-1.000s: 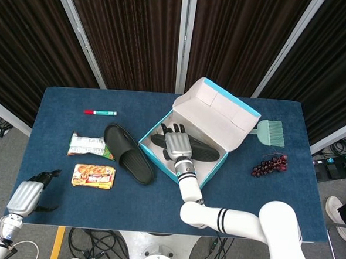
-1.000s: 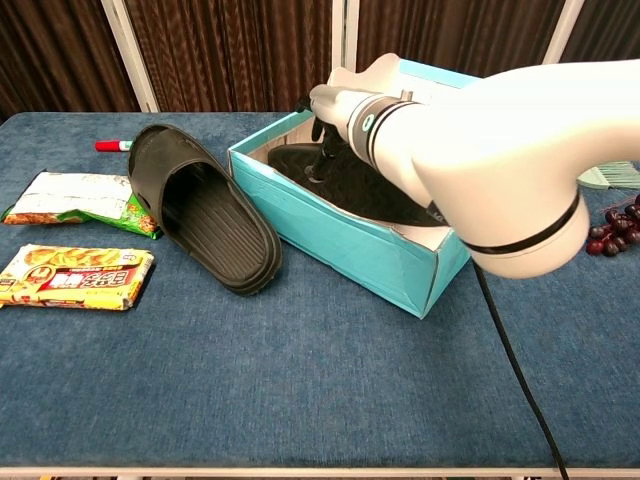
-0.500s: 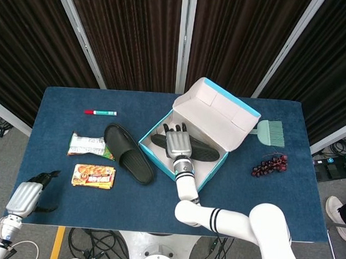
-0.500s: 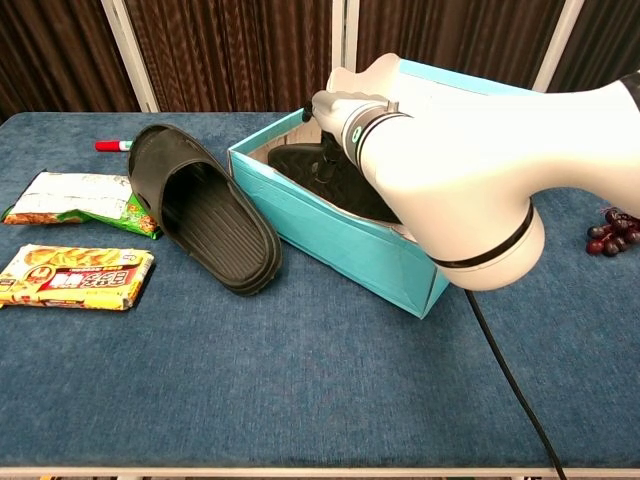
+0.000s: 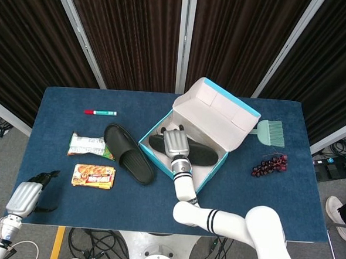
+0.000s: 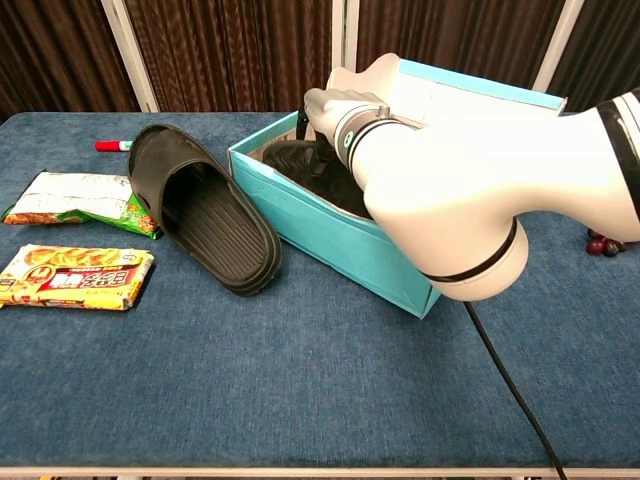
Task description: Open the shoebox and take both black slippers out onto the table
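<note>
Raised lid (image 5: 224, 112) walls shoebox (image 5: 185, 165) far side; slipper on table (image 5: 128, 153) crowds near-left; top open.

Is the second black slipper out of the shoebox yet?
No. The second black rubber slipper lies inside the open teal cardboard shoebox, under the right hand.

- My right hand (image 5: 175, 144) curls down over the slipper (image 5: 201, 153) inside the open shoebox (image 5: 220, 118).
- The other slipper (image 5: 128, 153) lies on the surface (image 5: 157, 187).
- My left hand (image 5: 27, 194) hovers just inside the surface's near-left corner.
</note>
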`<state>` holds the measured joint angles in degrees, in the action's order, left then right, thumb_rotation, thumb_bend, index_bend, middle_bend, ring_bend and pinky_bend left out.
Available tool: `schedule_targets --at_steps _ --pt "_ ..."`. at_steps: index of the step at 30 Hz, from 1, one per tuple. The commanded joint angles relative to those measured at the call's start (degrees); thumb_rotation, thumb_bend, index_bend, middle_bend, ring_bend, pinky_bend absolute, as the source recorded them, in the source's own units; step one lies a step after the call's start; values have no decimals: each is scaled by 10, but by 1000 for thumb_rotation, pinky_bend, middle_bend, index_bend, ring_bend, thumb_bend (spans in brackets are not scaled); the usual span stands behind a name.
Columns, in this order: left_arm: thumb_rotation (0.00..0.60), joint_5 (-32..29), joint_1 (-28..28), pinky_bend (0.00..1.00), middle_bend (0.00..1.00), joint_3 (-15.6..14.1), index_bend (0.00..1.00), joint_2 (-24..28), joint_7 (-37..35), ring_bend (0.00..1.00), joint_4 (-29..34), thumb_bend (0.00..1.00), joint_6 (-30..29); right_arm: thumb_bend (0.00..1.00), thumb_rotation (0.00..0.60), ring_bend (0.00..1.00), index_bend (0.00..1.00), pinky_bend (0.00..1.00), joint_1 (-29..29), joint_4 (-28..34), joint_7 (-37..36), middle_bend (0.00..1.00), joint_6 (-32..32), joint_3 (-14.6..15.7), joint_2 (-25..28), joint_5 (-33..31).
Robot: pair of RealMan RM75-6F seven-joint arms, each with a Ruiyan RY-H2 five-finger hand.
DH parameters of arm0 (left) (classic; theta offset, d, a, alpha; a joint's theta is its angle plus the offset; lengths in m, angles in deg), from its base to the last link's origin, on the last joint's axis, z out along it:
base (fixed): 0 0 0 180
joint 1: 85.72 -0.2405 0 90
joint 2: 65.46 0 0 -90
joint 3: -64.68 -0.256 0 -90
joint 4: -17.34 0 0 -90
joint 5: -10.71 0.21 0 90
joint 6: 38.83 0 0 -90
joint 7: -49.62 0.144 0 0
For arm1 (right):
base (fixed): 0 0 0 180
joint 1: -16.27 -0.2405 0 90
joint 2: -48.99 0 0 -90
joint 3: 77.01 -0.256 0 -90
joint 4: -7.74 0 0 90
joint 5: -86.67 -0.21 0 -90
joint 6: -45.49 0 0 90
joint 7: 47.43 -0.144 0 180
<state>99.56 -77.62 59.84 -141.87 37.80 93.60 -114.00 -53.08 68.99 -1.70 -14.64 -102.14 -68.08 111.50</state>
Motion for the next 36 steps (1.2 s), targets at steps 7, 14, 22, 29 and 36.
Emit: schedule_targets --at_steps 7,14,22,29,36 --pt "600 -1 -1 311 185 0 128 3 4 172 4 0 0 643 600 473 390 241 13 11 -8 660 0 -5 3 21" --pt "600 1 3 311 183 3 127 7 7 171 12 0 0 690 600 515 440 261 29 55 -30 711 -21 -16 27 56" --pt "600 3 4 311 179 4 127 12 16 171 24 0 -2 703 600 558 489 348 48 106 -37 759 -42 -24 64 77" --pt "600 1 6 311 175 3 128 13 20 172 27 0 3 704 600 575 507 384 56 127 -51 777 -47 -31 81 87" --pt "600 0 7 311 172 5 128 14 23 171 29 0 3 707 600 575 509 394 58 147 -58 779 -56 -41 95 93"
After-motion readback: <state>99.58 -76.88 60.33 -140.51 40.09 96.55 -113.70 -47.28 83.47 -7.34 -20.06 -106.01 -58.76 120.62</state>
